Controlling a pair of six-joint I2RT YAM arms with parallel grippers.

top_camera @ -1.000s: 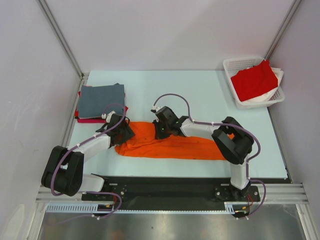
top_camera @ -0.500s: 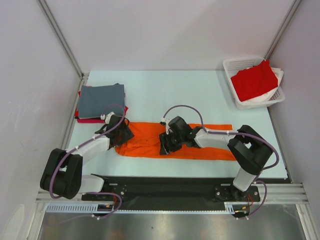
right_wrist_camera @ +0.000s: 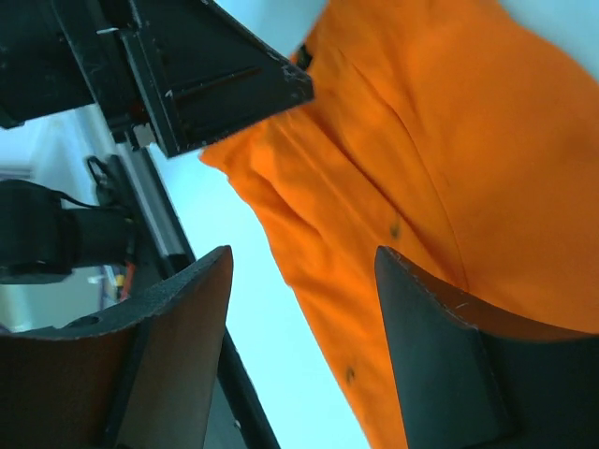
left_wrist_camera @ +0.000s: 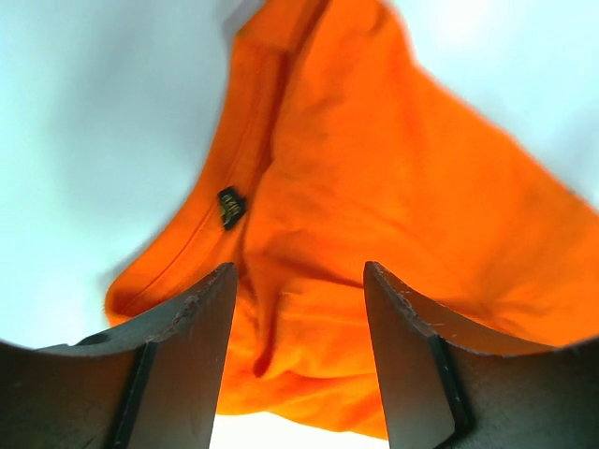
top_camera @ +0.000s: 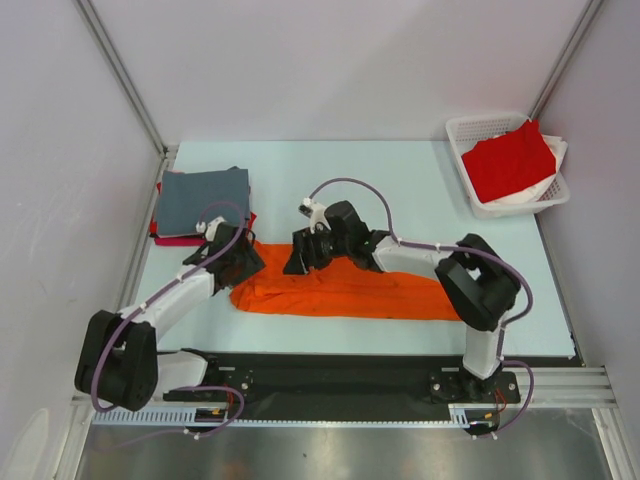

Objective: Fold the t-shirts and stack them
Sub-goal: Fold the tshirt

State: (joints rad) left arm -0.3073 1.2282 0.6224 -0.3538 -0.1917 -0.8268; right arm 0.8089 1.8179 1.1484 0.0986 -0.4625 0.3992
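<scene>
**Orange t-shirt lies folded long beneath two open grippers**

The orange t-shirt (top_camera: 350,292) lies on the table (top_camera: 400,185) as a long, narrow band running side to side. Its rumpled collar end is under the left gripper (top_camera: 240,262). In the left wrist view, the orange cloth (left_wrist_camera: 374,187) fills the space between and beyond the two dark fingers (left_wrist_camera: 178,355). A small dark neck label (left_wrist_camera: 230,206) sits just ahead of the left-hand fingertip. The left gripper (left_wrist_camera: 298,276) has its fingers spread apart with nothing pinched between them. Whether their tips touch the cloth cannot be told.

The right gripper (top_camera: 300,255) hangs over the shirt's far edge, a little way along from the collar end. Its fingers (right_wrist_camera: 440,355) are also spread and grip nothing. In its wrist view, the orange cloth (right_wrist_camera: 449,140) lies ahead of the right-hand finger, and pale table surface (right_wrist_camera: 281,365) shows in the gap. The left gripper's black body (right_wrist_camera: 187,75) is just beyond the left-hand fingertip.

Past the left gripper's fingers, at the table's far left, a folded grey t-shirt (top_camera: 203,200) rests on magenta-red cloth (top_camera: 170,240), of which only the edges show. Well apart from both grippers, in the far right corner, a red t-shirt (top_camera: 508,160) lies in a white basket (top_camera: 470,128).
</scene>
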